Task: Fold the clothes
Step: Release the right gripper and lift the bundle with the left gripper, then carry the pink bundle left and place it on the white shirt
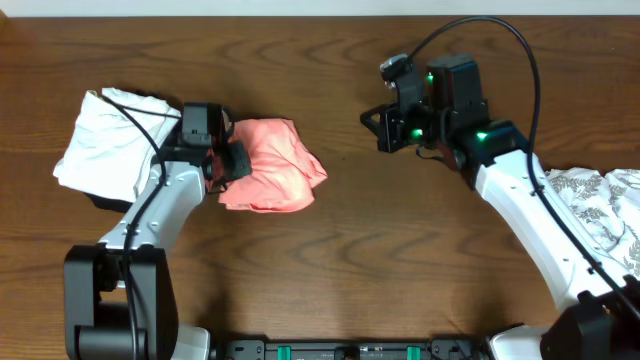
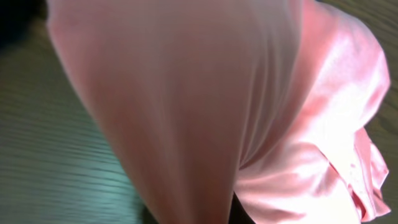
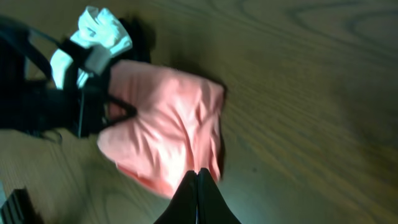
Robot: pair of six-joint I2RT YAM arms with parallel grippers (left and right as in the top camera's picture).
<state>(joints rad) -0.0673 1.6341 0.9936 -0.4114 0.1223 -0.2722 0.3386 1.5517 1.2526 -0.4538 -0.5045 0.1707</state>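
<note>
The clothes (image 1: 278, 165) lie bunched left of centre in the overhead frame as a salmon-pink heap. The left gripper (image 1: 234, 162) sits at the heap's left edge, fingers clamped on fabric (pink cloth draping close to the lens fills the left wrist view and hides the fingers themselves). This hold probably serves to carry that edge across for a fold. The right gripper (image 3: 198, 177) hangs apart at upper centre-right, fingers pressed together and empty, out of the fold path. Bare table (image 1: 400, 260) lies right of and below the heap. The white folded garment (image 1: 100, 150) crowds the left, and the leaf-print cloth (image 1: 600, 200) lies at the far right edge.
</note>
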